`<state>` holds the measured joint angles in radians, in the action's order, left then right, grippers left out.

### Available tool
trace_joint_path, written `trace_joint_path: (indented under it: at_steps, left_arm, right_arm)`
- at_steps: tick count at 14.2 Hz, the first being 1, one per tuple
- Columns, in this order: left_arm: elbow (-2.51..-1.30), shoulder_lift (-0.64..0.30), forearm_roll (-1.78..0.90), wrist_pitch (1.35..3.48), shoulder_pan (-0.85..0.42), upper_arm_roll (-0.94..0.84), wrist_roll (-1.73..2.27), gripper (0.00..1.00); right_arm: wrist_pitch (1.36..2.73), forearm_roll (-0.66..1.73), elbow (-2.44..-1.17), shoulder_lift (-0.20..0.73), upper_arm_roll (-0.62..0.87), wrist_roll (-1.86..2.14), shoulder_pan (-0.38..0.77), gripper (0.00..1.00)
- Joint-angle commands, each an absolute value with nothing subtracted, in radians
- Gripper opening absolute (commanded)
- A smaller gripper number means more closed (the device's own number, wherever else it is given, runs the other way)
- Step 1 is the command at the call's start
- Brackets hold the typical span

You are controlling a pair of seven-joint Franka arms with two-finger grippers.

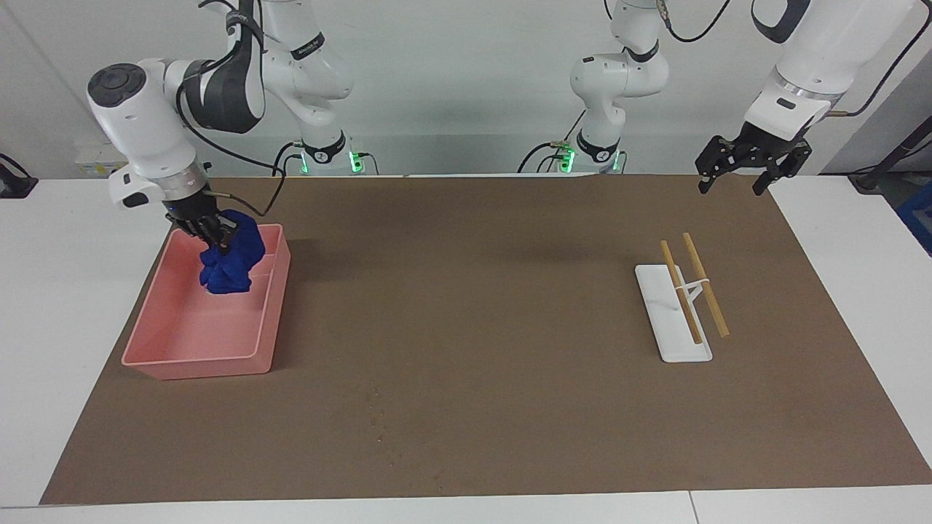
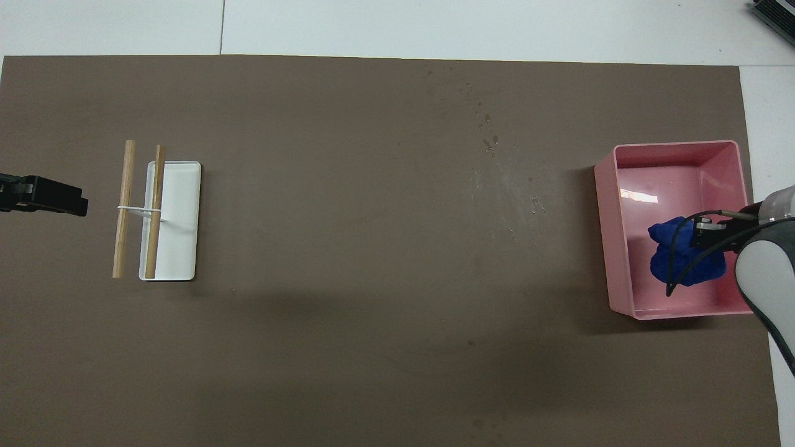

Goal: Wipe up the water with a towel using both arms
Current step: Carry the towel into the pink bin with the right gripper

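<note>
Across the table a brown mat (image 1: 466, 327) is spread, and on it, at nine o'clock in the facing view, toward the right arm's end, a pink tub (image 1: 196, 349) is set. At three o'clock of that view a white stand (image 1: 666, 320) carrying two wooden rods (image 1: 705, 284) is seen. The towel (image 1: 231, 263), a blue wad, is held inside the tub, at the end nearer the robots, pinched from above by the right gripper (image 1: 211, 233). The left gripper (image 1: 750, 164) is hung in the air at two o'clock over the mat's edge, its fingers spread wide. The water (image 1: 378, 418), a scatter of faint specks, is found at six o'clock, farther from the robots than the tub.
</note>
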<state>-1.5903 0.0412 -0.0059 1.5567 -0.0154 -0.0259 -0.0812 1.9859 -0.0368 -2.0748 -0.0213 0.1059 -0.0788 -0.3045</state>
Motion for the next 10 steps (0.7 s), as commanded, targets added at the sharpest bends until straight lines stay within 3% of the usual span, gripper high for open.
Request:
trace_joint_path:
  at_steps: [1,3,4,5,10]
  left_arm:
    - [-1.611,0.063,0.012,1.548,-0.023,-0.020,-0.091,1.00]
    - [-1.611,0.063,0.012,1.548,-0.023,-0.020,-0.091,1.00]
    - [-1.611,0.063,0.012,1.548,-0.023,-0.020,-0.091,1.00]
    - [-1.611,0.063,0.012,1.548,-0.023,-0.020,-0.092,1.00]
    - [-1.611,0.063,0.012,1.548,-0.023,-0.020,-0.092,1.00]
  right_arm:
    - [2.060,-0.023,-2.143,-0.003,0.120,-0.046,-0.327,0.00]
    - [2.046,-0.023,-2.171,-0.014,0.120,-0.048,-0.328,0.28]
    - [2.042,-0.025,-2.163,-0.012,0.120,-0.046,-0.339,0.56]
    - [2.043,-0.025,-2.152,-0.008,0.120,-0.054,-0.344,0.97]
    - [1.841,-0.032,-1.996,-0.043,0.129,-0.057,-0.328,1.00]
